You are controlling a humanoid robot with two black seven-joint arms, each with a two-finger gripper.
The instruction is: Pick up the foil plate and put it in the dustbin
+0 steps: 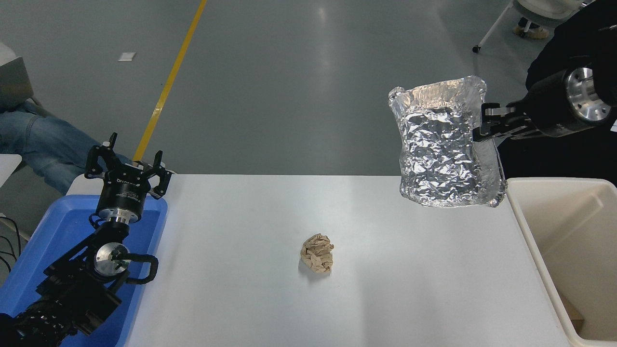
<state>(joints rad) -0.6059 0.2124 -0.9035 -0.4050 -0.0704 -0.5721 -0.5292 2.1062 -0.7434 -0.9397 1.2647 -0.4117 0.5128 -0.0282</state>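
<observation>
One foil plate point(441, 144) pinched by right tool point(482, 126), hanging tilted beside dustbin point(530, 226) rim; left tool point(127, 166) spread wide.

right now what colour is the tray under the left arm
Bright blue: the tray at the table's left edge, seen in the head view.

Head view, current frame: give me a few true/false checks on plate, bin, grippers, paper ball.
1. The right gripper holds the foil plate by its right rim, clear of the table. True.
2. The foil plate is already inside the dustbin. False: it hangs in the air just left of the bin's rim.
3. The brown paper ball lies in the blue tray. False: it lies on the table near the middle.
4. The left gripper is open and holds nothing, above the blue tray's far end. True.
5. The plate lies flat. False: it is tipped up, its inside facing the camera.
</observation>
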